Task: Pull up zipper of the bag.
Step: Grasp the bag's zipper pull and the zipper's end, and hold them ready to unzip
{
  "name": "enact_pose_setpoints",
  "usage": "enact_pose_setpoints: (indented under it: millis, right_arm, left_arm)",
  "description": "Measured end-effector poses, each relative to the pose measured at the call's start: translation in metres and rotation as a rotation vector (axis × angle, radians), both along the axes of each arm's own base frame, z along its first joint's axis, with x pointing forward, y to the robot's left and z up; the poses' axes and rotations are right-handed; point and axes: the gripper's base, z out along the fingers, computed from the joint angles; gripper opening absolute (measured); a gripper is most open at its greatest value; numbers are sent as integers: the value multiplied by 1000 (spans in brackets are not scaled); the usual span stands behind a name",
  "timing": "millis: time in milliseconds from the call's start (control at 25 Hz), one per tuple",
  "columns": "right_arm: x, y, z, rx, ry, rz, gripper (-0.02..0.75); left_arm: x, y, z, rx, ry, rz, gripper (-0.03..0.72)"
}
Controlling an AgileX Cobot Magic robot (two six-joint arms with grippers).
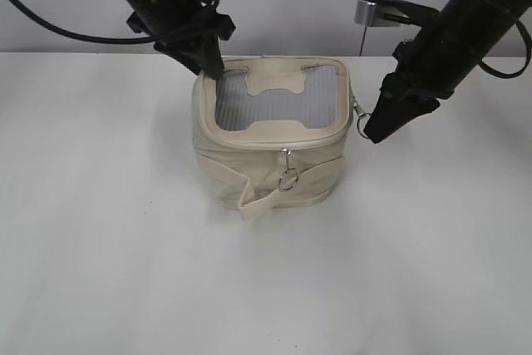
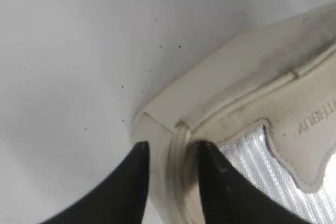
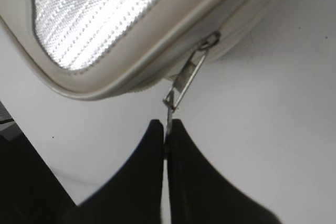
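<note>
Right fingers [image 3: 157,145] pinch the zipper [image 3: 185,80] ring; left fingers [image 2: 134,177] straddle the bag [image 1: 270,143] rim.

Bag sits mid-counter [image 1: 108,247], braced at its far left corner. Pull looks about to begin; next, the slider must travel steadily along the track without slipping.

Both arms are matte black, tapering into the left gripper [image 1: 208,62] and right gripper [image 1: 371,130], each with pointed wedge-shaped fingers. A black cable [image 1: 50,31] loops off the left arm.

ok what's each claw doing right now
left claw: open around the bag rim
right claw: shut on a zipper ring pull
</note>
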Motion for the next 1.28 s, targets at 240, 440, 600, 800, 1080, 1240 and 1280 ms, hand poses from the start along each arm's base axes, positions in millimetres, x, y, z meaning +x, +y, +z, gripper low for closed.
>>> enact_pose_setpoints:
  millis: [240,440,600,800,1080,1240,1280]
  right_arm:
    - [-1,1,1,14,16,0,8]
    - [-2,2,1,22,20,-2,8]
    - [-2,2,1,27,22,-4,8]
    - [-2,2,1,27,22,-4,8]
    - [-2,2,1,28,24,-4,8]
    - [-2,2,1,28,25,-4,8]
    - [-2,2,1,28,25,-4,8]
  left_arm:
    - [17,-6,46,-61,-175,1,370]
    - [23,-19,54,-143,-228,-91,376]
    - [23,-39,39,-158,-279,-254,385]
    - [15,-71,31,-178,-377,-402,419]
    - [2,-99,7,-166,-337,-499,428]
    - [2,-104,-3,-156,-325,-523,452]
    - [2,-104,-5,-155,-322,-524,466]
